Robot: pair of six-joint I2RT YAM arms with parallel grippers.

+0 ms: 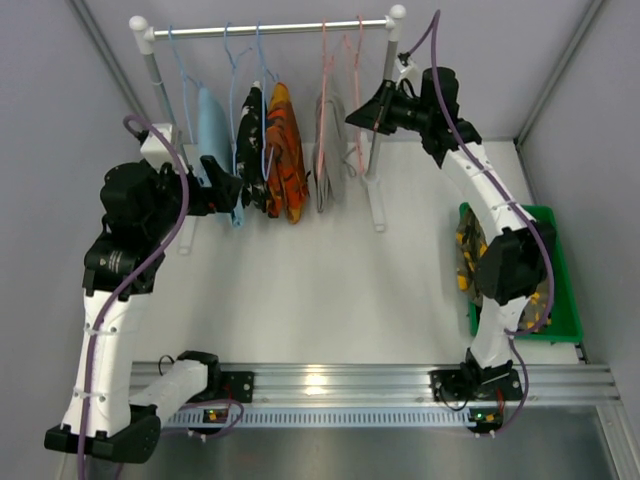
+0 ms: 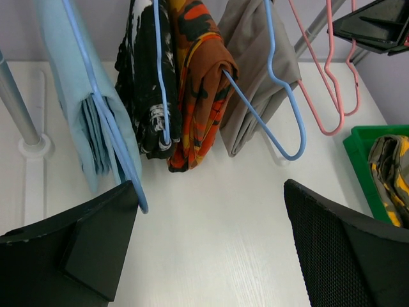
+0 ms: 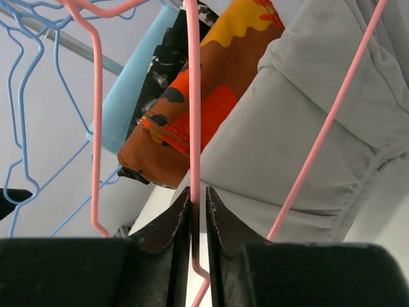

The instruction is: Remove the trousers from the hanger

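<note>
The camouflage trousers (image 1: 464, 256) lie bunched in the green bin (image 1: 565, 300) at the right, partly hidden under my right arm; the left wrist view shows them there too (image 2: 391, 173). The pink hanger (image 3: 193, 96) hangs bare from the rail (image 1: 270, 28). My right gripper (image 3: 198, 192) stands at its lower part, jaws nearly together on the wire, which touches the left pad with a hairline gap at the right one. My left gripper (image 2: 209, 192) is wide open and holds nothing, high over the table in front of the hanging clothes.
On blue hangers hang a light-blue garment (image 1: 212, 130), a black-and-white one (image 1: 252, 140), a bright orange-and-black one (image 1: 285, 150) and a plain grey one (image 1: 328, 150). A second pink hanger (image 3: 97, 128) hangs beside the gripped one. The rack's posts (image 1: 377, 190) stand on the table.
</note>
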